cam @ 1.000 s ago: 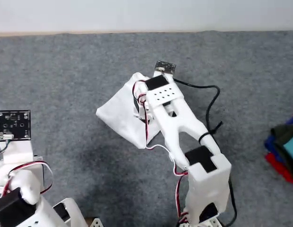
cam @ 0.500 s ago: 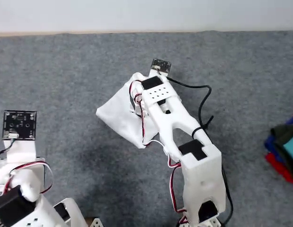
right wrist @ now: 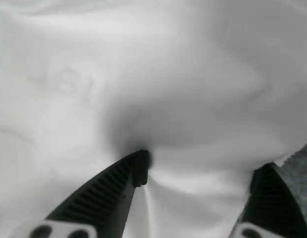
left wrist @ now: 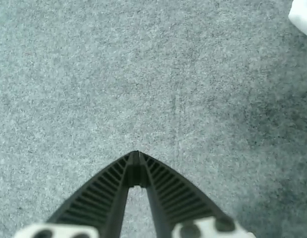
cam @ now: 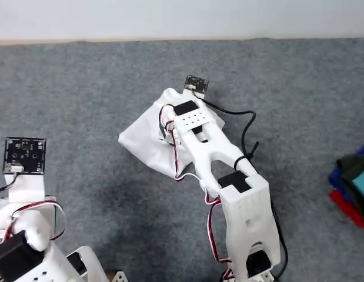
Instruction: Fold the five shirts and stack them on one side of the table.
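One white shirt (cam: 143,141) bunched into a rough diamond near mid-table, one corner pointing toward the left arm's side, long axis roughly left to right. Spread on a grey, carpet-like table (cam: 82,76), a pale wall (cam: 182,17) along the far edge, a pile of folded shirts (cam: 352,188) at the right edge. Directly under the right tool (right wrist: 203,173), released wide and pressed into the cloth, a fold bulging between. Left tool (left wrist: 137,163) clenched on nothing over bare grey, well apart.
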You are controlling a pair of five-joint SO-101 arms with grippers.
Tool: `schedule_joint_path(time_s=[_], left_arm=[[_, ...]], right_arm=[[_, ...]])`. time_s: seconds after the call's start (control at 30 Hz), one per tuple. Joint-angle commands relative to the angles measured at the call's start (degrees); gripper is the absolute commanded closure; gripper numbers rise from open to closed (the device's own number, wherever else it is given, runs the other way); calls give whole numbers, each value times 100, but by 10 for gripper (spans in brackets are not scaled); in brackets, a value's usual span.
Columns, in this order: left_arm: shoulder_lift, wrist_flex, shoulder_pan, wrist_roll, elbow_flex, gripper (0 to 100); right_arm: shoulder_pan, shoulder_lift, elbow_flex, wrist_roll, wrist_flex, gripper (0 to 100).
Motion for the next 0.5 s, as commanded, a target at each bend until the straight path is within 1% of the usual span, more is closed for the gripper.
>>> schedule_joint_path(time_s=[0.0,0.07,0.2,0.27,0.37,0.47], left_arm=[[-44,-53,-35,-53,-22,997],[-44,-53,-35,-53,-22,997],[-44,-53,-35,-53,-22,997],[-44,-53,-35,-53,-22,997],[-44,-53,-35,-53,-40,997],[-44,-53,-35,-53,-40,997]], right_arm=[[-31,57,-299,-53,-180,668],[-22,57,-299,-53,-163,717],[40,66,-290,-9,-154,875],[48,66,-290,18,-163,934],[57,66,-290,211,-163,988],[110,66,-290,220,-145,989]])
